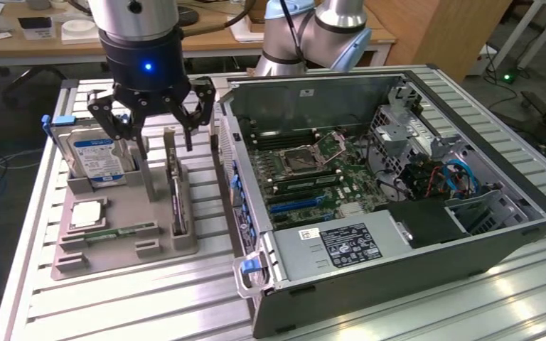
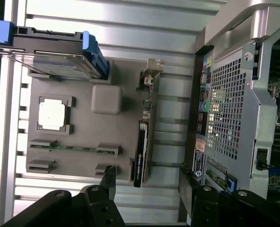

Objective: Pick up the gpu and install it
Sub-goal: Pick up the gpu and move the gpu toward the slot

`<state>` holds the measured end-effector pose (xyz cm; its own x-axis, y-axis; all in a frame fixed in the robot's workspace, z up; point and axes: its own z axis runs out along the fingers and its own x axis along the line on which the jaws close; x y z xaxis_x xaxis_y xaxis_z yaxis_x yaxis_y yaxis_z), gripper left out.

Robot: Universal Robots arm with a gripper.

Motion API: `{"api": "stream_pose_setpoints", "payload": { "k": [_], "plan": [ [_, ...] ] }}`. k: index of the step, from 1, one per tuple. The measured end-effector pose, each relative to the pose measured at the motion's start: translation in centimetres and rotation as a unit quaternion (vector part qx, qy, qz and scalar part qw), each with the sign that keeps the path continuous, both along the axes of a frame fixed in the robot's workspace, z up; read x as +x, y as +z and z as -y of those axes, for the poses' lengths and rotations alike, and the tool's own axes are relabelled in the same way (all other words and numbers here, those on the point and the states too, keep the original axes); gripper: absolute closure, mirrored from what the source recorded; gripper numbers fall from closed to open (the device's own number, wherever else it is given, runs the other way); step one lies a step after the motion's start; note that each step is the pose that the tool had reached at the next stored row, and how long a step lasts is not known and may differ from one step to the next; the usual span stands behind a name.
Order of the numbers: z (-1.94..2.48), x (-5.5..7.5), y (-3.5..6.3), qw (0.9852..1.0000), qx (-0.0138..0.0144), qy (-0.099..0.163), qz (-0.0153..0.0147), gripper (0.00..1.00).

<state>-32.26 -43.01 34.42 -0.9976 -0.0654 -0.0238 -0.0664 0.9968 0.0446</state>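
Wrist view, hand (image 2: 146, 168) spread wide, gpu (image 2: 141, 146) edge-on

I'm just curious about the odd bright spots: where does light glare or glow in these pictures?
Exterior view: light glares off the slatted table beside the computer case, and a blue lamp glows above the open gripper. Wrist view: the table's slats look washed pale, the gripper nearly black.

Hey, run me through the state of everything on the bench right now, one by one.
pincer: open, empty, over the tray
gpu: standing on edge in the tray, ungripped
hard drive: upright in the tray
processor chip: flat in its recess
memory stick: standing on its long edge
computer case: open, insides exposed
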Motion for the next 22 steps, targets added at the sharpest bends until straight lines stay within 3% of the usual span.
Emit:
{"api": "stream_pose_setpoints", "payload": {
  "k": [22],
  "plan": [
    [0.00,0.0,-2.91,1.0000,0.0000,0.000,0.0000,0.35]
  ]
}}
